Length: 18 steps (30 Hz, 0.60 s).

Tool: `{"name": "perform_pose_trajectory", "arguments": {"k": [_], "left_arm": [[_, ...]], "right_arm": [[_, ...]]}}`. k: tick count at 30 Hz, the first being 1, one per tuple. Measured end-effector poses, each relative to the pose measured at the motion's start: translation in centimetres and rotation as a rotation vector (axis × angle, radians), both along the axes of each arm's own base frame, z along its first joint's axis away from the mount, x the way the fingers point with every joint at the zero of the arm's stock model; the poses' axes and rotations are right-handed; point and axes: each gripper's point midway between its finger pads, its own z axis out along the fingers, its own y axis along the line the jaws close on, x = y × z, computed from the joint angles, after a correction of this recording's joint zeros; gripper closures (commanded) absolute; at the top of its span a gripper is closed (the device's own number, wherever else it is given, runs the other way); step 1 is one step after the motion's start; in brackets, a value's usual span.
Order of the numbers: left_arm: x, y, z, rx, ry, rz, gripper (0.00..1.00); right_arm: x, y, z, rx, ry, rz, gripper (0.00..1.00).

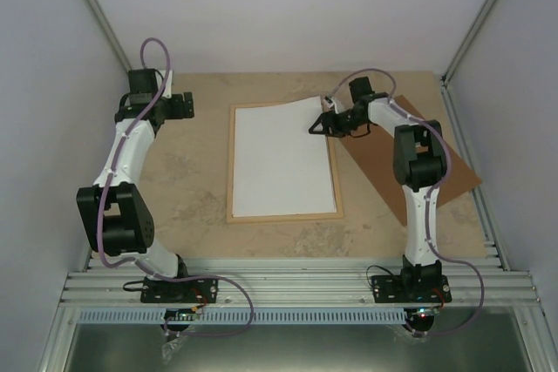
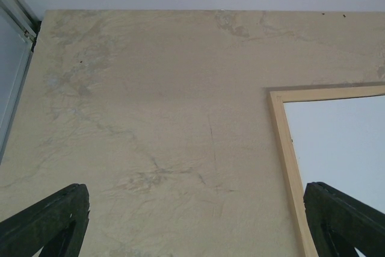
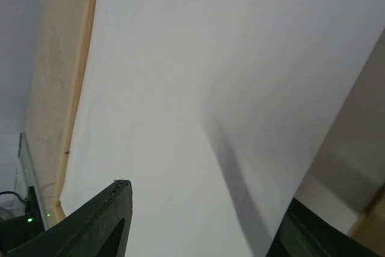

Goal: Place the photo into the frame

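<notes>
The photo (image 1: pixel 283 158) lies white back up inside the pale wood frame (image 1: pixel 229 163) at the table's middle. Its far right corner is lifted off the frame. My right gripper (image 1: pixel 317 125) is open at that corner. In the right wrist view (image 3: pixel 207 194) one finger rests over the photo's white back (image 3: pixel 198 76) and the other sits past its right edge; the frame's left rail (image 3: pixel 77 97) shows beyond. My left gripper (image 1: pixel 186 104) is open and empty over bare table at the far left, and its view (image 2: pixel 195 188) shows the frame's corner (image 2: pixel 287 148) and the photo (image 2: pixel 337 142).
A flat brown backing board (image 1: pixel 436 163) lies on the table at the right, under my right arm. White walls enclose the table on three sides. A metal rail (image 1: pixel 296 289) runs along the near edge.
</notes>
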Motion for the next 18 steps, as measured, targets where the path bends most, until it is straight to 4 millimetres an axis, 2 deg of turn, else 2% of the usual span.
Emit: {"name": "perform_pose_trajectory", "arguments": {"k": [3,7,11,18], "left_arm": [[0.0,0.1,0.0,0.004,0.001,0.004,0.01],[0.0,0.2,0.0,0.013,0.001,0.008,0.0],[0.0,0.5,0.0,0.032,0.001,0.012,0.01],[-0.1,0.7,0.4,0.069,0.006,-0.005,0.0]], "right_arm": [[0.2,-0.5,0.5,-0.042,-0.026,-0.014,0.33],[0.6,-1.5,2.0,-0.109,-0.086,-0.038,0.29],[1.2,-2.5,3.5,-0.152,-0.152,-0.051,0.21],[1.5,-3.3,4.4,-0.174,-0.216,-0.035,0.12]]}}
